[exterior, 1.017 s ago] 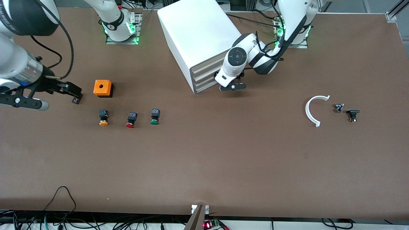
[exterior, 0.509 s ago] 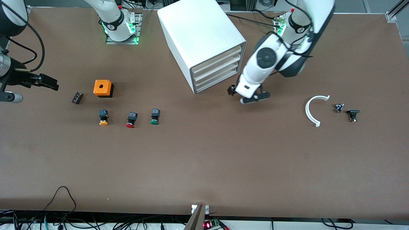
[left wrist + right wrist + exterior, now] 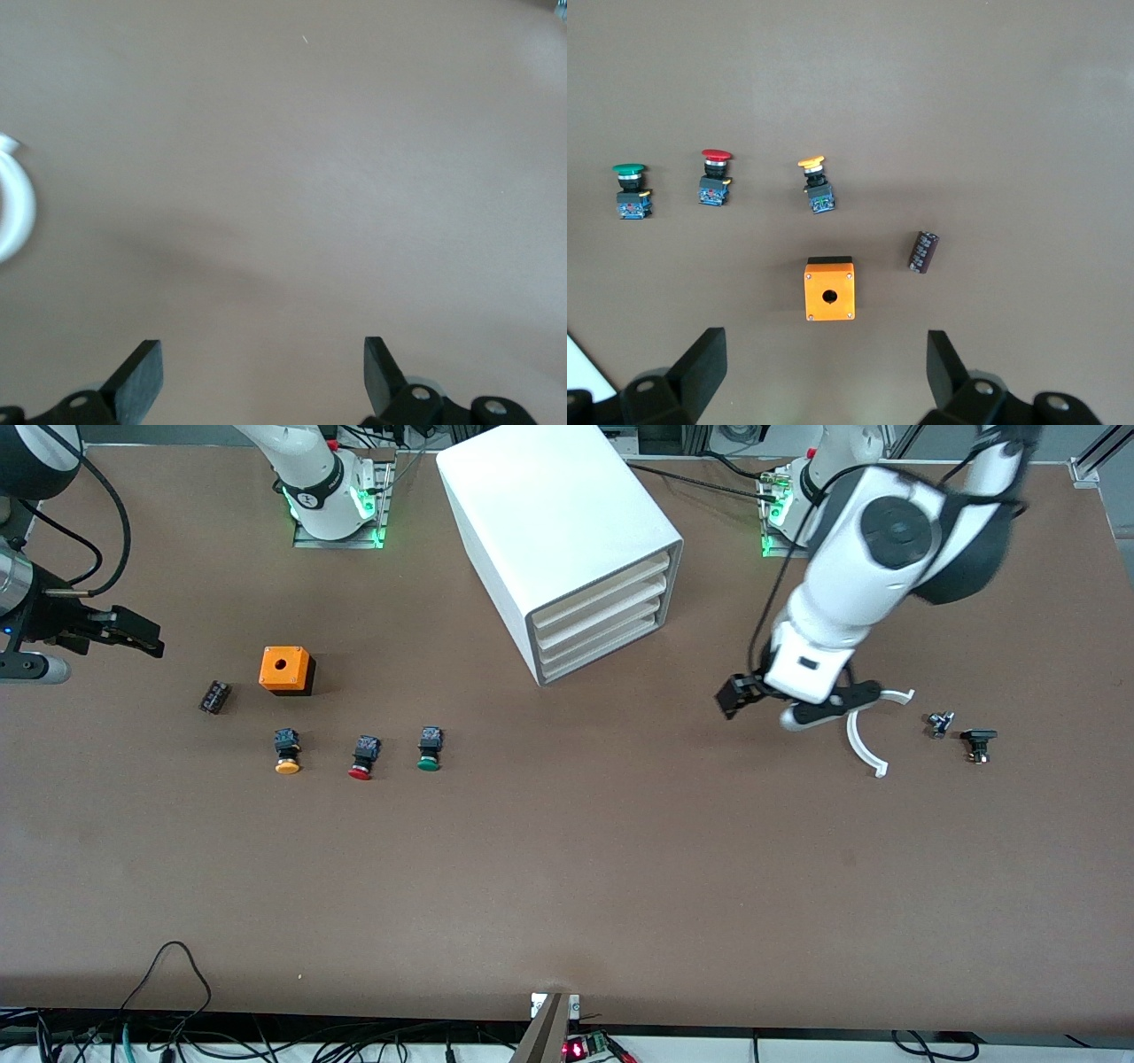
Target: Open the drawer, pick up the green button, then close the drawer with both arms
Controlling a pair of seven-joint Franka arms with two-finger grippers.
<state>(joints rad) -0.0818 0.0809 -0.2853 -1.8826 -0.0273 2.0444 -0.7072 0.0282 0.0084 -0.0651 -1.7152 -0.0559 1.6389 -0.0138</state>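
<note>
The white cabinet [image 3: 567, 531] stands near the robots' bases. Its lowest drawer [image 3: 607, 651] is pushed in, like the ones above. The green button [image 3: 429, 749] lies on the table, nearer the front camera than the cabinet; it also shows in the right wrist view [image 3: 629, 189]. My left gripper [image 3: 780, 707] is open and empty over bare table beside a white arc, with the fingers wide apart in the left wrist view [image 3: 264, 372]. My right gripper [image 3: 133, 633] is open and empty over the right arm's end of the table, and shows in the right wrist view [image 3: 824, 372].
An orange box [image 3: 286, 670], a dark capacitor [image 3: 214, 696], an orange-yellow button [image 3: 286, 751] and a red button [image 3: 362, 757] lie near the green one. The white arc [image 3: 864, 735] and two small dark parts [image 3: 939, 724] [image 3: 977, 744] lie toward the left arm's end.
My left gripper has swung away from the cabinet's drawer fronts toward the white arc. My right gripper has drawn back from the capacitor, which stays on the table.
</note>
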